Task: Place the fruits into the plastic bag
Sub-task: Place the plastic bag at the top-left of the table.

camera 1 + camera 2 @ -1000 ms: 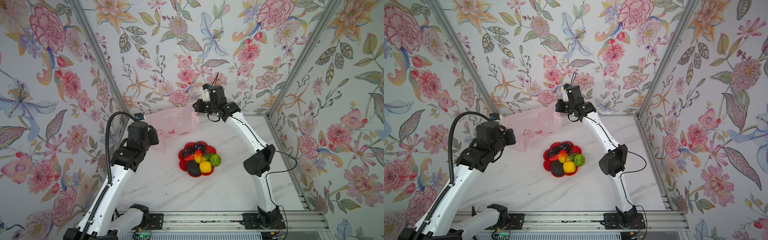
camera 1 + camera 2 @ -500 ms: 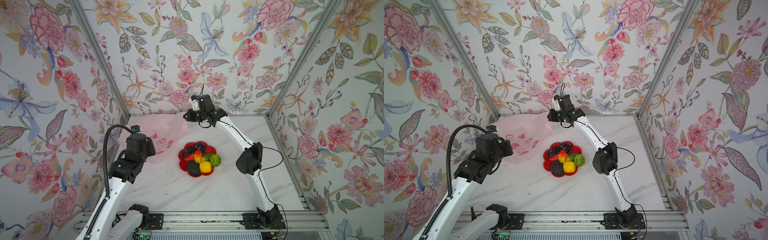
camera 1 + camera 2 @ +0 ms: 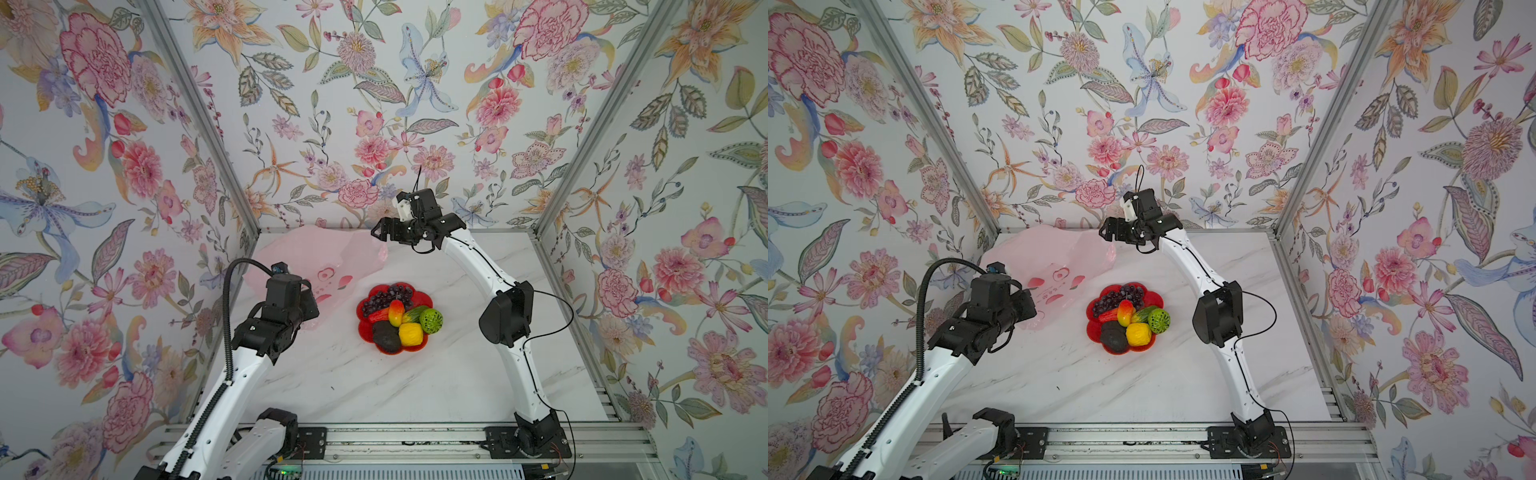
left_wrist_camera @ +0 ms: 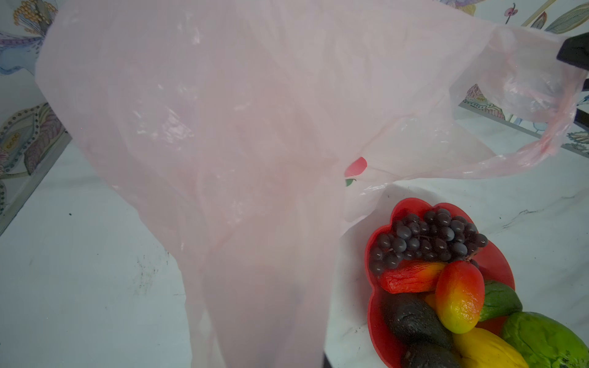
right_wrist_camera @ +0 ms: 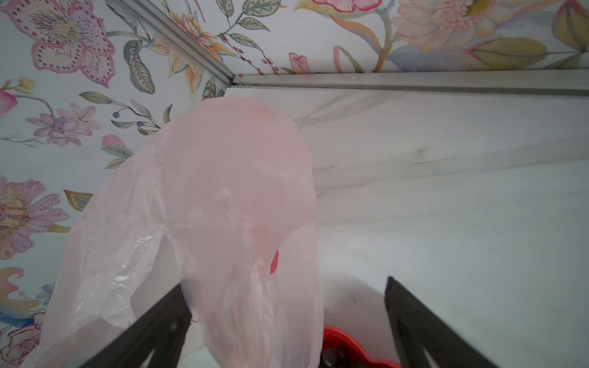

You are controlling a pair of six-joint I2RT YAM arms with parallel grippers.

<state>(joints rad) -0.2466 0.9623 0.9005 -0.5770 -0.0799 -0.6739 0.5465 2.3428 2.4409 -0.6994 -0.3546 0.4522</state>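
Fruits (image 3: 398, 320) sit heaped on a red flower-shaped plate (image 3: 424, 297) near the middle of the white marbled worktop (image 3: 374, 386), none of them inside the plastic bag (image 3: 316, 257). A purple grape bunch (image 3: 386, 296) fills the far side of the plate, with a red-yellow mango (image 3: 395, 312) against it. A red long piece (image 3: 373, 318) lies to the mango's left and a green-orange piece (image 3: 414, 313) to its right. A green netted ball (image 3: 431, 320) sits at the plate's right edge, and a yellow lemon (image 3: 410, 335) and a dark avocado (image 3: 386, 337) are on the near side. The left wrist view shows a second avocado (image 4: 427, 357) tucked beside the first. The bag, pale pink and translucent with small red fruit prints, billows left of the plate toward the back left corner, its nearer edge just beside the plate's rim. The left pincer (image 3: 308, 309) is clamped on the bag's near corner. Its fingers are hidden under its own wrist in both top views, and in the left wrist view the film gathers into a narrow neck toward the camera. The right pincer (image 3: 379, 233) hangs raised at the bag's far right end, jaws wide. In the right wrist view its two dark fingers (image 5: 159, 318) stand well apart, with pink film hanging loose between them and lapping over one, not pinched. A handle loop (image 4: 541, 143) droops slack just beside that pincer in the left wrist view. Floral wallpaper (image 3: 332, 104) covers the walls on three sides.
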